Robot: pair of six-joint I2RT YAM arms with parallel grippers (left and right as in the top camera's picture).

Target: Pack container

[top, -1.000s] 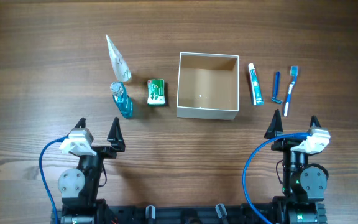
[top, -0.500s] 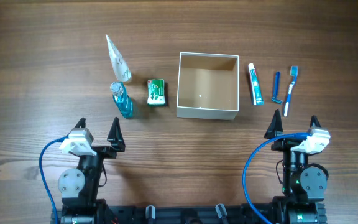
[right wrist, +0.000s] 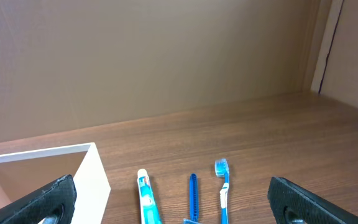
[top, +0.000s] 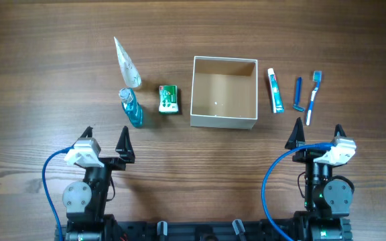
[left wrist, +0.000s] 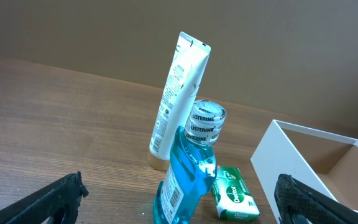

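The container point(top: 224, 120), a square white box with a brown inside, stands empty at the table's middle; it also shows in the left wrist view point(left wrist: 272, 155) and the right wrist view point(right wrist: 92, 171). Left of it are a green soap bar point(top: 169, 98) point(left wrist: 234, 193), a blue mouthwash bottle point(top: 132, 108) point(left wrist: 188, 168) and a white tube point(top: 127, 63) point(left wrist: 176, 102). Right of it lie a toothpaste tube point(top: 275, 90) point(right wrist: 145, 196), a blue razor point(top: 298, 94) point(right wrist: 193, 193) and a blue toothbrush point(top: 313, 96) point(right wrist: 223, 183). My left gripper point(top: 106, 138) and right gripper point(top: 317, 134) are open, empty, near the front edge.
Blue cables loop from both arm bases at the front point(top: 52, 181) point(top: 270, 184). A brown wall rises behind the table in both wrist views.
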